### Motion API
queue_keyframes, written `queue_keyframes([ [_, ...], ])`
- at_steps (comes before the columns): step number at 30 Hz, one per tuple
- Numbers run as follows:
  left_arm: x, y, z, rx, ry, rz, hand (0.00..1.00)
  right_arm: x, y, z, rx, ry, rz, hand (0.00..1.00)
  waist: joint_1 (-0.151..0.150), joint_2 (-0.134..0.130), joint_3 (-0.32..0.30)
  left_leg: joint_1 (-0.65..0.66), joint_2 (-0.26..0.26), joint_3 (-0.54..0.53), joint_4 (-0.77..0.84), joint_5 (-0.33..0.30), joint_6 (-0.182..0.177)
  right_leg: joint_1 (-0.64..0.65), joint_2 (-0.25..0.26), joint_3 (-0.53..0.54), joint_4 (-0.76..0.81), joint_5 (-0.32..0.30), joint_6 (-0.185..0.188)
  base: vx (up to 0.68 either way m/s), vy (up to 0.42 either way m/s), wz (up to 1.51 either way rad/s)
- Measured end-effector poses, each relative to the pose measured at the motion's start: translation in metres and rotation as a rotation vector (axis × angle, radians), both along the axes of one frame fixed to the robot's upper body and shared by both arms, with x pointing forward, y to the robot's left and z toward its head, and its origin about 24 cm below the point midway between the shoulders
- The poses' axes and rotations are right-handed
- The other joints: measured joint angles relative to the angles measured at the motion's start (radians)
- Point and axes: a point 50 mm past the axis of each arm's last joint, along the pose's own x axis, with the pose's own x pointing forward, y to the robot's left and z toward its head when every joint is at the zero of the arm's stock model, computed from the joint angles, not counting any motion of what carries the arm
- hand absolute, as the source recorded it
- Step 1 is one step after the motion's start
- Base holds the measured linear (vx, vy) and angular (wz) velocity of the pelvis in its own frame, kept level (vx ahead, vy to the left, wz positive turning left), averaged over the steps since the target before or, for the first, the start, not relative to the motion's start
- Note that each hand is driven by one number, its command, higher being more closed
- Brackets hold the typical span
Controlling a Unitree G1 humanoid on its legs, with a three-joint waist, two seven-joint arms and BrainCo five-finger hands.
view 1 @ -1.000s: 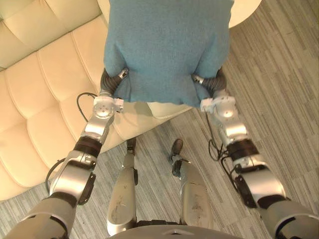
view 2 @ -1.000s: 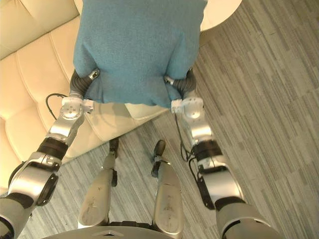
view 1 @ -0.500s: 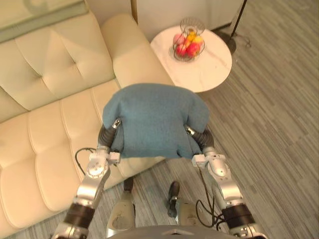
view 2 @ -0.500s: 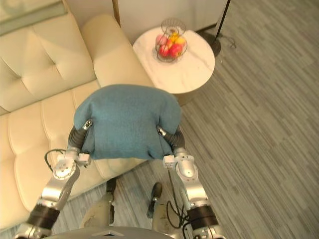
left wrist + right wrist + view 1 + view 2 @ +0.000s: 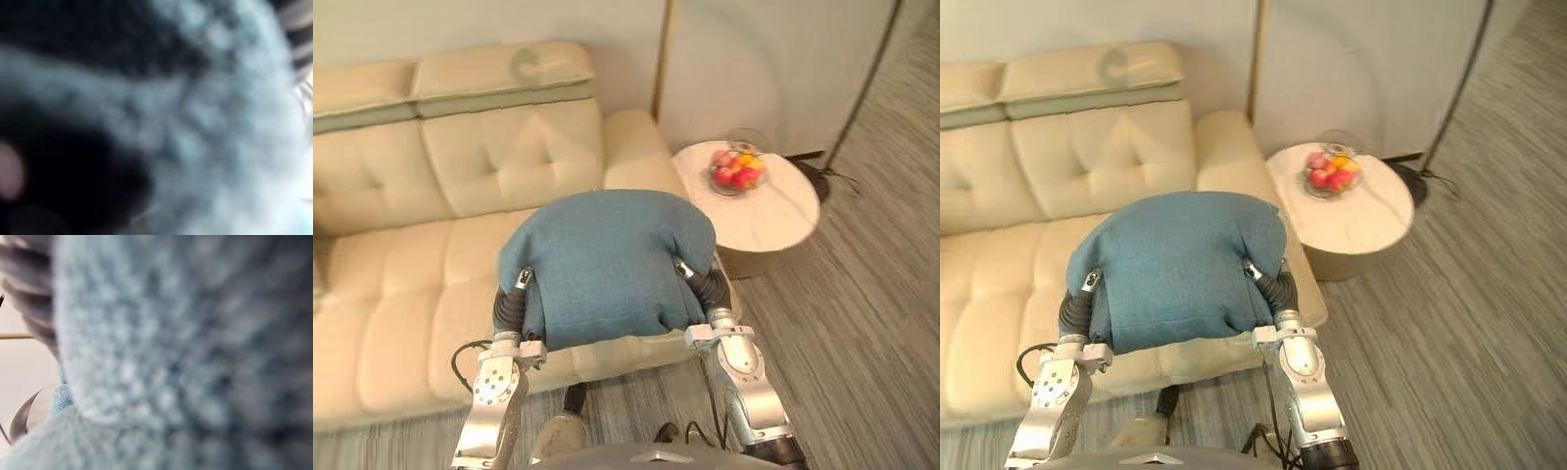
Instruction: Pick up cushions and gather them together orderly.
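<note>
The blue cushion [image 5: 607, 259] is up off the sofa [image 5: 401, 264], carried between the two arms in front of the robot's chest. It hangs over the front edge of the seat, toward the end by the armrest that stands next to the round side table [image 5: 781, 217]. The left hand [image 5: 512, 305] goes in under its left lower corner and the right hand [image 5: 708, 286] under its right one. Silver fingertips show beside the dark ribbed covers, and both hands are closed on the cloth. Seen from each wrist, the blue weave lies right up against the hand. The cushion runs crosswise, its long side from one hand to the other, so neither arm is nearer and both share the load evenly. What the next move turns on, I'd judge, is that the open stretch of seat lies ahead of the cushion and off to the robot's left, well apart from the table and its fruit basket [image 5: 736, 172]. Compared with a second ago the hold looks the same, each hand at its own corner. Both hands have lifted the cushion higher, and the robot's view has tilted up: then the cushion filled the top of the view above the striped floor [image 5: 871, 343], now the sofa back and wall show.
</note>
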Motion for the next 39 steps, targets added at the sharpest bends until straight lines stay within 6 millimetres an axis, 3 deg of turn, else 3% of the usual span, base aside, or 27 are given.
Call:
queue_keyframes([
  [1,0.004,-0.002,0.0,0.002,-0.005,-0.011,1.0,0.0,-0.001,-0.001,0.01,0.004,-0.013,1.0,-0.001,-0.007,-0.001,0.007,-0.025,-0.003,-0.02,0.012,0.006,0.005,-0.014,0.0,-0.007,0.014,0.006,-0.04,0.329,0.54],
  [4,0.007,0.005,-0.004,0.046,0.007,-0.014,1.0,0.0,0.007,-0.003,0.063,0.009,-0.014,1.0,-0.014,-0.101,-0.002,0.02,-0.13,-0.02,-0.081,0.046,0.054,0.027,-0.074,0.038,-0.086,0.095,0.018,-0.05,0.377,0.45],
  [6,0.004,0.01,-0.009,0.049,0.031,0.008,1.0,0.0,0.013,-0.006,0.087,0.023,0.0,1.0,-0.006,-0.121,0.004,0.021,-0.167,-0.016,-0.07,0.031,0.081,0.009,-0.124,0.063,-0.038,0.11,0.011,-0.05,0.275,0.11],
  [7,0.003,0.012,-0.013,0.05,0.046,0.014,1.0,0.001,0.015,-0.011,0.088,0.044,0.006,1.0,0.001,-0.12,0.007,0.021,-0.188,-0.009,-0.065,0.02,0.099,-0.022,-0.16,0.094,0.025,0.118,-0.013,-0.14,0.354,-0.08],
  [8,-0.002,0.017,-0.017,0.054,0.069,0.032,1.0,0.001,0.019,-0.023,0.088,0.096,0.028,1.0,0.004,-0.103,0.032,0.043,-0.206,-0.006,-0.073,0.0,0.128,-0.094,-0.151,0.262,0.152,0.074,-0.087,-0.16,0.308,0.05],
  [10,-0.003,0.018,-0.018,0.055,0.073,0.033,1.0,0.001,0.021,-0.027,0.092,0.115,0.031,1.0,-0.016,-0.106,0.047,0.053,-0.214,-0.043,-0.1,0.009,0.142,-0.087,-0.001,0.371,0.156,-0.08,-0.062,-0.11,0.095,0.32],
  [11,-0.003,0.018,-0.018,0.055,0.074,0.033,1.0,0.001,0.02,-0.027,0.091,0.114,0.032,1.0,-0.02,-0.106,0.05,0.052,-0.215,-0.05,-0.102,0.011,0.144,-0.083,0.029,0.384,0.141,-0.098,-0.058,-0.05,-0.02,0.34],
  [12,-0.003,0.018,-0.019,0.054,0.076,0.03,1.0,0.001,0.02,-0.027,0.087,0.114,0.032,1.0,-0.024,-0.107,0.055,0.048,-0.22,-0.056,-0.106,0.013,0.142,-0.076,0.099,0.416,0.084,-0.118,-0.049,-0.02,-0.028,0.35],
  [14,-0.003,0.014,-0.019,0.051,0.075,0.011,1.0,0.001,0.015,-0.027,0.063,0.114,0.03,1.0,-0.038,-0.086,0.066,0.046,-0.221,-0.084,-0.132,0.052,0.141,-0.058,0.133,0.429,0.037,-0.088,-0.046,0.01,-0.018,0.22],
  [17,-0.002,0.014,-0.017,0.069,0.07,0.003,1.0,0.001,0.014,-0.027,0.067,0.114,0.031,1.0,-0.052,-0.096,0.072,0.063,-0.228,-0.115,-0.221,0.125,0.14,-0.096,0.133,0.429,0.097,-0.082,-0.052,0.04,-0.075,0.18],
  [19,-0.002,0.011,-0.018,0.069,0.077,-0.012,1.0,0.0,0.012,-0.028,0.073,0.12,0.032,1.0,-0.067,-0.099,0.073,0.091,-0.233,-0.146,-0.285,0.16,0.124,-0.101,0.137,0.444,0.131,-0.104,-0.075,0.03,-0.087,0.42],
  [21,-0.001,0.009,-0.016,0.067,0.068,-0.026,1.0,0.0,0.008,-0.027,0.065,0.115,0.037,1.0,-0.072,-0.097,0.073,0.089,-0.24,-0.18,-0.308,0.17,0.114,-0.083,0.141,0.436,0.099,-0.139,-0.072,0.02,-0.11,0.48],
  [23,-0.001,0.008,-0.014,0.066,0.059,-0.037,1.0,-0.003,0.005,-0.027,0.065,0.118,0.037,1.0,-0.076,-0.089,0.073,0.059,-0.238,-0.196,-0.259,0.137,0.102,-0.06,0.131,0.385,0.05,-0.139,-0.076,0.05,-0.053,0.58],
  [24,-0.001,0.007,-0.014,0.064,0.059,-0.038,1.0,-0.005,0.005,-0.027,0.068,0.117,0.035,1.0,-0.076,-0.088,0.075,0.023,-0.222,-0.187,-0.145,0.089,0.1,-0.047,0.131,0.376,0.043,-0.139,-0.077,0.12,-0.024,0.38],
  [25,-0.005,0.007,-0.018,0.059,0.075,-0.036,1.0,-0.012,0.005,-0.028,0.071,0.118,0.039,1.0,-0.066,-0.062,0.083,-0.003,-0.177,-0.171,0.025,-0.016,0.073,0.001,0.16,0.366,0.03,-0.149,-0.077,0.14,-0.054,0.03],
  [26,-0.013,0.01,-0.023,0.059,0.101,-0.029,1.0,-0.02,0.007,-0.029,0.075,0.127,0.052,1.0,-0.054,-0.052,0.083,-0.004,-0.146,-0.155,0.117,-0.058,0.04,0.045,0.181,0.371,0.005,-0.152,-0.077,0.11,-0.038,-0.13],
  [28,-0.02,0.011,-0.024,0.056,0.113,-0.022,1.0,-0.026,0.009,-0.025,0.078,0.109,0.066,1.0,-0.044,-0.044,0.075,-0.057,-0.101,-0.107,0.251,-0.077,0.012,0.065,0.202,0.386,-0.017,-0.153,-0.076,0.1,-0.044,-0.25],
  [30,-0.022,0.011,-0.021,0.052,0.101,-0.019,1.0,-0.027,0.01,-0.016,0.099,0.072,0.075,1.0,-0.036,-0.036,0.073,-0.108,-0.048,-0.042,0.364,-0.074,0.016,0.068,0.22,0.408,-0.029,-0.149,-0.074,0.12,-0.035,-0.33],
  [33,-0.022,0.01,-0.021,0.043,0.099,-0.024,1.0,-0.03,0.009,-0.017,0.101,0.078,0.069,1.0,-0.028,-0.044,0.076,-0.124,-0.032,-0.029,0.433,-0.069,0.036,0.114,0.211,0.428,-0.069,-0.12,-0.068,0.13,-0.001,-0.33],
  [34,-0.022,0.008,-0.022,0.035,0.098,-0.03,1.0,-0.031,0.007,-0.018,0.1,0.081,0.062,1.0,-0.025,-0.049,0.079,-0.117,-0.033,-0.033,0.402,-0.104,0.046,0.127,0.203,0.443,-0.083,-0.114,-0.064,0.13,0.028,-0.3],
  [36,-0.021,0.005,-0.021,0.025,0.094,-0.038,1.0,-0.031,0.004,-0.018,0.099,0.082,0.048,1.0,-0.028,-0.05,0.079,-0.114,-0.049,-0.083,0.272,-0.116,0.038,0.128,0.18,0.46,-0.085,-0.113,-0.061,0.12,0.112,-0.3],
  [37,-0.021,0.002,-0.021,0.018,0.093,-0.044,1.0,-0.032,0.001,-0.018,0.097,0.084,0.035,1.0,-0.025,-0.048,0.077,-0.095,-0.061,-0.115,0.161,-0.085,0.03,0.128,0.17,0.473,-0.087,-0.11,-0.054,0.14,0.182,-0.43],
  [38,-0.021,-0.002,-0.021,0.012,0.094,-0.056,1.0,-0.034,-0.002,-0.02,0.093,0.092,0.023,1.0,-0.016,-0.035,0.069,-0.061,-0.065,-0.159,0.025,0.025,0.022,0.133,0.171,0.494,-0.1,-0.109,-0.033,0.2,0.31,-0.55],
  [39,-0.023,-0.006,-0.023,0.002,0.101,-0.065,1.0,-0.036,-0.005,-0.023,0.089,0.106,0.012,1.0,-0.013,-0.002,0.051,-0.04,-0.05,-0.2,-0.036,0.097,-0.006,0.144,0.187,0.514,-0.117,-0.114,0.003,0.16,0.276,-0.4],
])
